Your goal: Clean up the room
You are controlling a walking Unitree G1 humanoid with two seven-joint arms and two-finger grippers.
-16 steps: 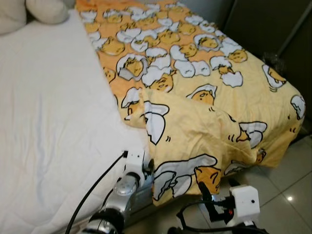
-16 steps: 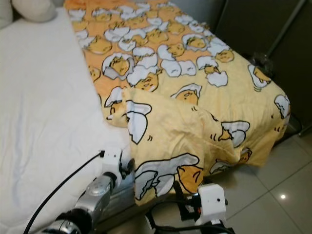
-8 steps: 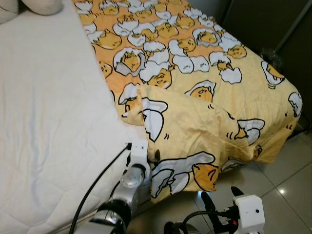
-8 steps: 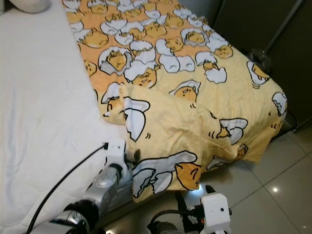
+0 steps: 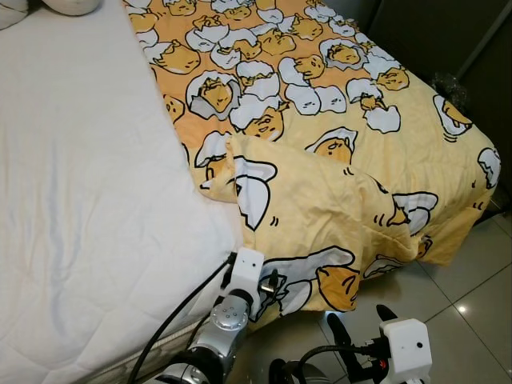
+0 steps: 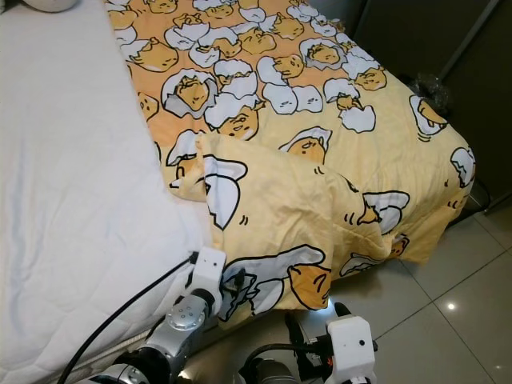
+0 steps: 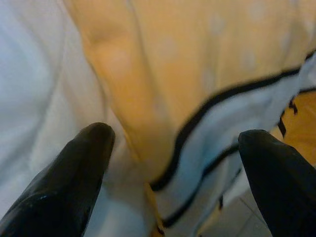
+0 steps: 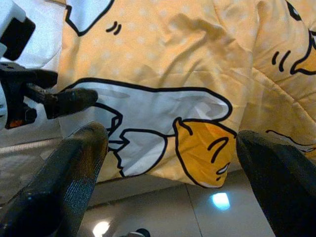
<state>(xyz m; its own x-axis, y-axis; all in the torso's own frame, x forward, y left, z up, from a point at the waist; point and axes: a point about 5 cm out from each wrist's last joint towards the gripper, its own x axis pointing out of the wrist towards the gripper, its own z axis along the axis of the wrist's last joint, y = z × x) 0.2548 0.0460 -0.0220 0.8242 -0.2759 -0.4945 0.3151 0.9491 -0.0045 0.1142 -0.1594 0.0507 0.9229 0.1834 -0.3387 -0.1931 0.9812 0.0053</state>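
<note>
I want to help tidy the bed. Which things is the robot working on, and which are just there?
For the job:
- blanket, yellow, rumpled at the corner
- left gripper, open at the blanket's edge
- right gripper, open, near the blanket's hanging edge

Just there:
- white mattress
- pillow at the head end
- tiled floor

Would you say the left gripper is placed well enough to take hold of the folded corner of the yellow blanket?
Probably yes. The left gripper has its jaws open on either side of the yellow blanket edge hanging off the white mattress.
</note>
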